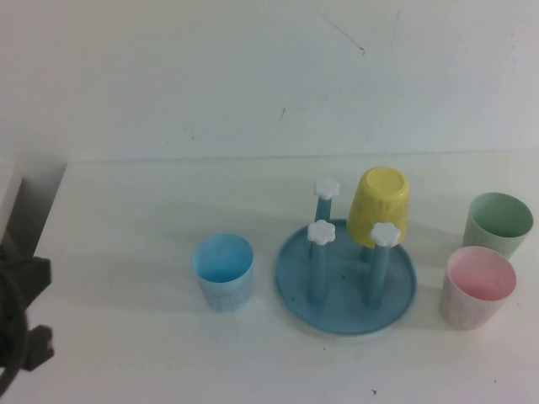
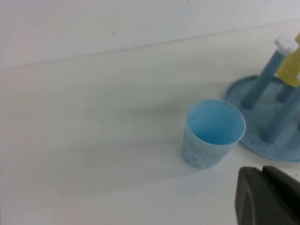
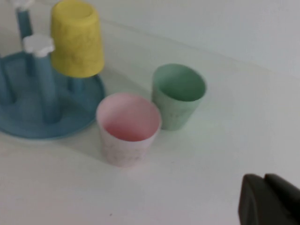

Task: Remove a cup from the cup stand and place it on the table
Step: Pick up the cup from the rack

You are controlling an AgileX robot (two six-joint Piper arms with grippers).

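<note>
Nearest, the left hand [image 1: 21, 324] sat at the counter's [image 1: 126, 353] left edge; it was pressed together, empty. Rightward stood a light blue cup [image 1: 223, 271], then the cup stand [image 1: 345, 282] with the yellow cup [image 1: 380, 206] inverted on a post, then pink cup [image 1: 477, 286] and green cup [image 1: 498, 223]. The right hand [image 3: 269, 201] showed only in its wrist view; shut, empty.

Yellow cup [image 1: 380, 205] inverted on cup stand [image 1: 345, 313]

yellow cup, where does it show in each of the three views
High view: the yellow cup sits upside down on a rear post of the cup stand.
Left wrist view: only a sliver at the edge.
Right wrist view: upside down on a post.
Shared landmark: the cup stand.
</note>
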